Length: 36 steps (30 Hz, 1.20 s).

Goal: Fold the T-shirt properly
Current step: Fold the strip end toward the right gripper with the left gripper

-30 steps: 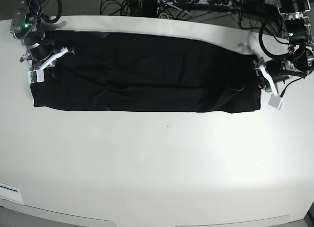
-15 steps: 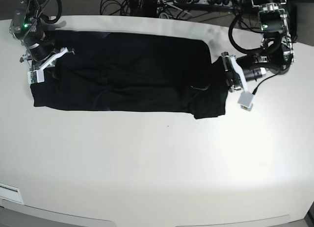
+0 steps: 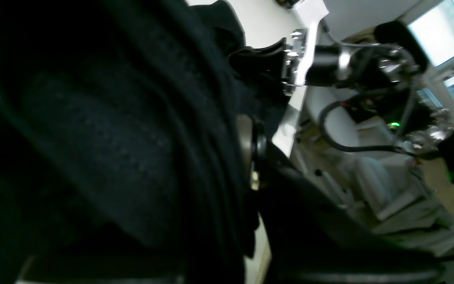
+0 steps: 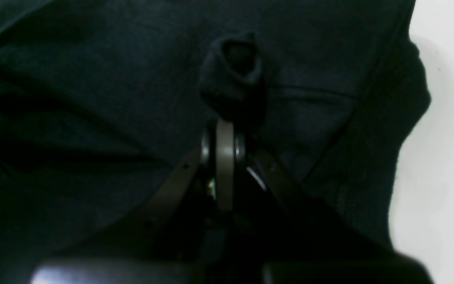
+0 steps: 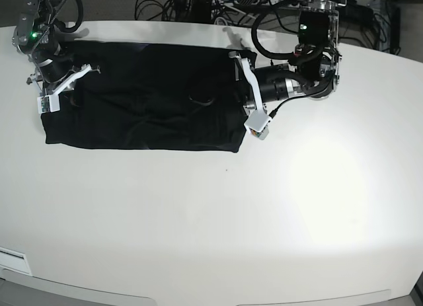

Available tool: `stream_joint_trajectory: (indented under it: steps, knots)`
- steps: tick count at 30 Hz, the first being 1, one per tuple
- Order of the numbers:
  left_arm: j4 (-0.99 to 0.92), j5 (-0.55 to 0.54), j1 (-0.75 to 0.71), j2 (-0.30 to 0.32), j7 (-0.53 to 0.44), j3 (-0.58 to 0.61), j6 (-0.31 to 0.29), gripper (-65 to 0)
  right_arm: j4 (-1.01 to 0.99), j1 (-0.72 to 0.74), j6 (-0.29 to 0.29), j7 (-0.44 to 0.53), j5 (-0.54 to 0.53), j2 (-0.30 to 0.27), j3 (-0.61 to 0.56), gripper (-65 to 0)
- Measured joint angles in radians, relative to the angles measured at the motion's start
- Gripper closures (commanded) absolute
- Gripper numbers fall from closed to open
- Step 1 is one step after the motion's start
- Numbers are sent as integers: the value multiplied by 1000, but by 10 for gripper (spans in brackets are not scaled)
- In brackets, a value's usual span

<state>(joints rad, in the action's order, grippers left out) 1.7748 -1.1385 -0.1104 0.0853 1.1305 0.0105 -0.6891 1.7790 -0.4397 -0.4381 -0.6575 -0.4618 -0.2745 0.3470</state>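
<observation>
While the T-shirt (image 5: 142, 98) lies as a long black band across the far side of the white table (image 5: 211, 220), one end pinned and the other being carried over it, the fold will come out square only if the carried edge travels level and is set down flush on the held end, I judge. The cloth should not be let go before its hem lines up, or the layers will skew.

The left gripper (image 5: 243, 88), at the band's free end, pinches a thick bunch of fabric between its jaws; its forearm is raised and roughly level, reaching in over the table from the right of the base view.

The right gripper (image 4: 227, 118) is pressed together on a small pucker of cloth at the opposite end, its arm bent down close to the table edge.
</observation>
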Motion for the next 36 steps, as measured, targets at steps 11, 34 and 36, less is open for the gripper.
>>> stream_joint_trajectory:
  steps: [11,34,36]
  knots:
    - [0,-10,10,-72,-35,35,0,-348,0,5,-49,-54,-86,-8,4,-148]
    - [-25,495,14,-76,-239,57,98,0,39,2,-53,-98,-81,-5,3,-155]
    - [-64,535,14,-76,-252,61,107,0,52,9,-63,-121,-68,-5,2,-155]
